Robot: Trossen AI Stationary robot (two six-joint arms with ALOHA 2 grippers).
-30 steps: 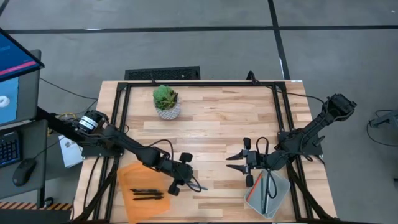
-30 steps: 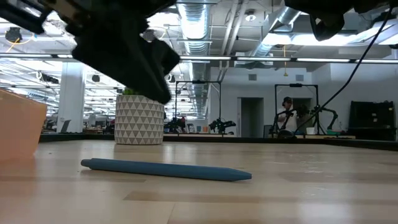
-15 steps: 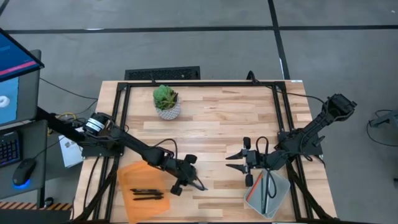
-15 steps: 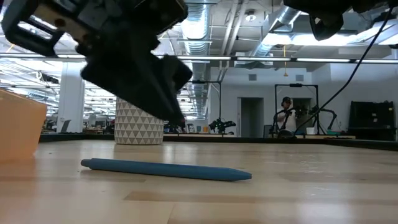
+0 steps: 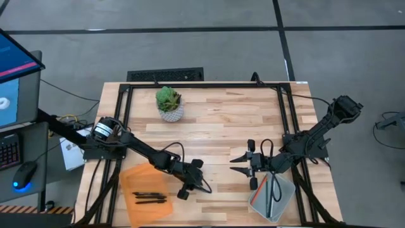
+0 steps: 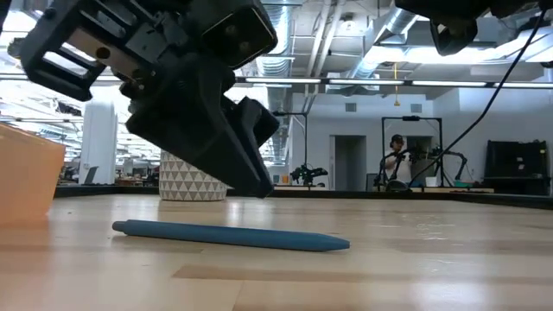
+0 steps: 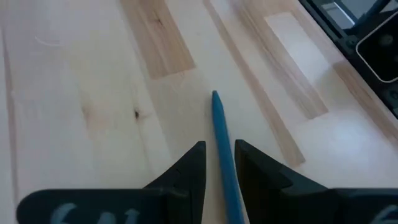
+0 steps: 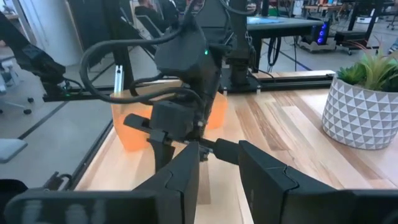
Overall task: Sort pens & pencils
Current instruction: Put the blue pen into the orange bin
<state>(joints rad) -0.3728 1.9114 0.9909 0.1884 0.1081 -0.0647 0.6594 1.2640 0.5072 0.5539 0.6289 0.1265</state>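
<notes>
Below the left claw's (image 7: 216, 163) narrowly parted fingers lies the last loose blue pen (image 7: 222, 151), ungripped, while black pens (image 5: 149, 197) already rest in the orange tray (image 5: 130, 180) beside it.

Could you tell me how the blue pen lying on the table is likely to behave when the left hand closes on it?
The pen looks like a slim round stick lying flat on smooth wood, so it may roll if nudged sideways. It appears straight and rigid, so it should lift without bending. The left hand is still above it with fingers lined up, open, so a centred squeeze seems likely to catch it.
</notes>
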